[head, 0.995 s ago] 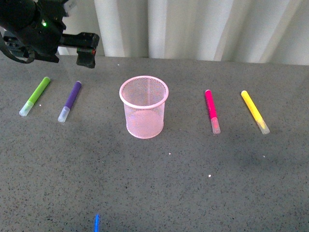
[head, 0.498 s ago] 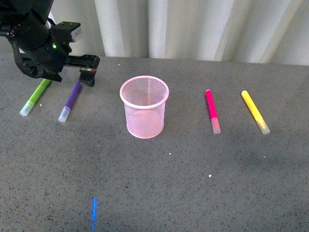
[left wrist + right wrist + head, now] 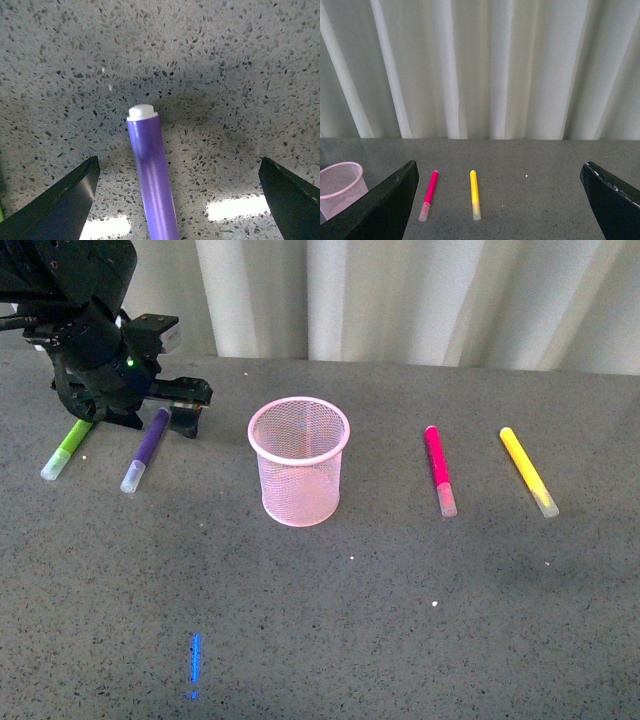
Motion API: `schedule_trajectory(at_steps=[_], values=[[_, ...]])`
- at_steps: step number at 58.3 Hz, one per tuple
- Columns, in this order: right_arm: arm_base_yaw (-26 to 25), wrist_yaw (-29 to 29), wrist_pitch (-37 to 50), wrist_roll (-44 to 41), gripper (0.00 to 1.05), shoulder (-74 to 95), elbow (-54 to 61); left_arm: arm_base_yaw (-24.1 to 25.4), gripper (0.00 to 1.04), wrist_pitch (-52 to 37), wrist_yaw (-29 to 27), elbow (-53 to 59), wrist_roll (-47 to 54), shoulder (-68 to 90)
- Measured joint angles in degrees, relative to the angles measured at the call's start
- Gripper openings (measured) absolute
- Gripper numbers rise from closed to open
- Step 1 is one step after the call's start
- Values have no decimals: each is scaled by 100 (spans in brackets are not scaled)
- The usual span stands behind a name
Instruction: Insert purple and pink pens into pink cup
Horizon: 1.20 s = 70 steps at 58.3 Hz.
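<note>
Now left pincer (image 3: 178,162) – jaws apart – straddles purple pen (image 3: 150,170), lying cap-end toward robot.

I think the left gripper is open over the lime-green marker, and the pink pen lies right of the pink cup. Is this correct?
Not quite. The left gripper is open over the purple pen, not the lime-green marker; the left wrist view shows the purple barrel between its jaws. The pink pen does lie right of the pink cup.

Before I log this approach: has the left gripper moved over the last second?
Yes. Against the unmoved pink cup, the left gripper came down and nearer, over the purple pen's far end.
</note>
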State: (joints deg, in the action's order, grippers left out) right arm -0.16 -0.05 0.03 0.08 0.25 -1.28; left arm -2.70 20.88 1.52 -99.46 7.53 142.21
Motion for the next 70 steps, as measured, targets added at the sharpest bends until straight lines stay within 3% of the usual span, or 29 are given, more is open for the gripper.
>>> schedule_trajectory(at_steps=[26, 40, 51, 60, 70], values=[[0, 0, 0, 0, 98, 0, 0, 68, 14, -184, -50, -13, -9, 55], [0, 0, 0, 0, 98, 0, 0, 63, 13, -216, 17, 2, -175, 24], [0, 0, 0, -2, 98, 0, 0, 42, 13, -549, 420, 341, -560, -240], [0, 0, 0, 0, 98, 0, 0, 39, 13, -1744, 922, 1176, -1167, -1255], [0, 0, 0, -2, 98, 0, 0, 205, 13, -3412, 1034, 2236, -1808, -2610]])
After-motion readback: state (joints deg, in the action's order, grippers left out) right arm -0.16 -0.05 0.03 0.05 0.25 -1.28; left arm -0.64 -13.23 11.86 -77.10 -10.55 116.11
